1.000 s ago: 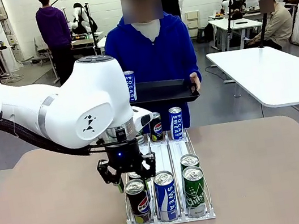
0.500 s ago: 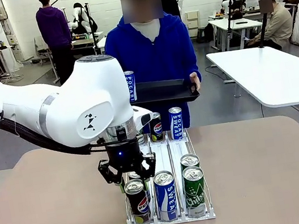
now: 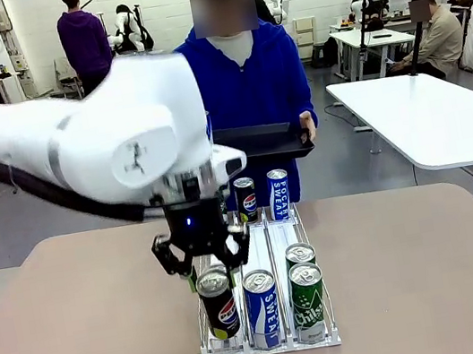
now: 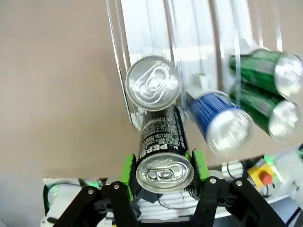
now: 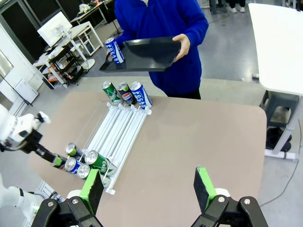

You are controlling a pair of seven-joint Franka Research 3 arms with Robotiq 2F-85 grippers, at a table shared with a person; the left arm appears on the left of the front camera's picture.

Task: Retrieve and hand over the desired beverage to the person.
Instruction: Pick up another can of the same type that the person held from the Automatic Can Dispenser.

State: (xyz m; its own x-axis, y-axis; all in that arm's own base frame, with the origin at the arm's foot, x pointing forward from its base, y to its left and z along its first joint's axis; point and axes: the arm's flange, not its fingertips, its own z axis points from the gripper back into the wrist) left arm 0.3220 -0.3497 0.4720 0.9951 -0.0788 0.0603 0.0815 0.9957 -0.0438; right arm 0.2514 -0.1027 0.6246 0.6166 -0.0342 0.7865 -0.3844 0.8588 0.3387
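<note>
Left wrist view: left gripper (image 4: 163, 168) clamped on Pepsi can (image 4: 161, 142), at near-left corner of rack (image 3: 258, 241). Right gripper (image 5: 147, 185) spread, empty. Risk: 2 pads grip high near rim, so can may slip or clip blue can (image 4: 220, 120) alongside. Person (image 3: 244, 85) holds tray (image 3: 258, 144) past rack's far end.

A rack (image 3: 275, 236) lay in the middle of the bench (image 3: 416, 274), with cans (image 3: 307, 301) at its near and far ends. Beyond the far edge the person (image 3: 244, 85) held a tray (image 3: 262, 141) with a can (image 5: 114, 49) on it.
</note>
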